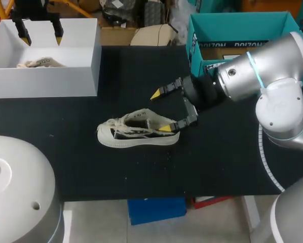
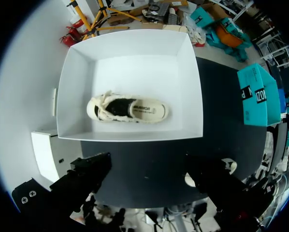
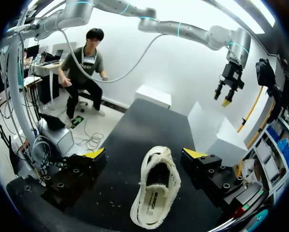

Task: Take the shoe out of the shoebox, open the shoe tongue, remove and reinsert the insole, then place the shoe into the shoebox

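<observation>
Cream shoe lies within spread right claw; left claw apart over shoebox.

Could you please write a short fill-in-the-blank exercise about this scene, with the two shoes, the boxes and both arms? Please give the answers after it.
1. The left end effector hangs above the ____ shoebox.
2. Exactly ____ shoe lies inside that shoebox.
3. The right end effector is ____, its fingers on either side of the other shoe on the table, not gripping it.
Answers: white; one; open.
</observation>
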Action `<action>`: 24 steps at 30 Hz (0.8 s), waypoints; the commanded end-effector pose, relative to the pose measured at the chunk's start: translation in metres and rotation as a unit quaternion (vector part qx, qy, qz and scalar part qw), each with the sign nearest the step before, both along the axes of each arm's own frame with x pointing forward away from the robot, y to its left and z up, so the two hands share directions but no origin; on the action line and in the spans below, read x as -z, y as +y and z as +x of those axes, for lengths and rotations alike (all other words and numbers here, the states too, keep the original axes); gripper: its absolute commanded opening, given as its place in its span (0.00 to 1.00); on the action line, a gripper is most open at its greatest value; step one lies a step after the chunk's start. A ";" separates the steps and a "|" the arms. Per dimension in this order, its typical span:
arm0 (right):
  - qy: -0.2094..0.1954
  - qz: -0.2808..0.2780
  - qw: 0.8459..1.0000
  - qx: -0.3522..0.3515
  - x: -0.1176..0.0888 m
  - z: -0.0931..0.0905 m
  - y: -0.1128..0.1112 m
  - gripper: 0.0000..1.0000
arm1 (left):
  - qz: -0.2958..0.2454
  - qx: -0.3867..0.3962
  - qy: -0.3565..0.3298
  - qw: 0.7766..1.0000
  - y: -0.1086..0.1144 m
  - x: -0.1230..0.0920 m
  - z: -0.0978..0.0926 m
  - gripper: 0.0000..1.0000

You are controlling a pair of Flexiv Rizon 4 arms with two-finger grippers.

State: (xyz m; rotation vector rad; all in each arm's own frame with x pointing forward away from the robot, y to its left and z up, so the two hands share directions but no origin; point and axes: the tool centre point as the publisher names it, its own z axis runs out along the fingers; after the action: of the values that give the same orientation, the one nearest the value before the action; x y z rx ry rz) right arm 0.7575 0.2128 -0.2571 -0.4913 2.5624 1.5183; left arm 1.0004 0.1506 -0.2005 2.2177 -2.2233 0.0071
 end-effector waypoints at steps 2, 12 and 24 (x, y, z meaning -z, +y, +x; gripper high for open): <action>0.005 0.024 1.000 -0.006 0.002 0.000 -0.001 1.00 | 0.001 0.000 0.001 1.000 0.000 0.000 0.000 1.00; 0.019 -0.022 0.999 0.033 0.008 0.003 -0.032 1.00 | 0.001 0.000 0.001 1.000 0.000 0.000 0.000 1.00; 0.058 -0.066 0.989 0.117 0.038 0.020 -0.055 1.00 | 0.001 0.000 0.001 1.000 0.000 0.000 0.000 1.00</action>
State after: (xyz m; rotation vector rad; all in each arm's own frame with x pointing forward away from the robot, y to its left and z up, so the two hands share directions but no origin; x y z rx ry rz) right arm 0.7772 0.1546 -0.2859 -0.1381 2.6979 1.3508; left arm 1.0004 0.1506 -0.2006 2.2177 -2.2233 0.0071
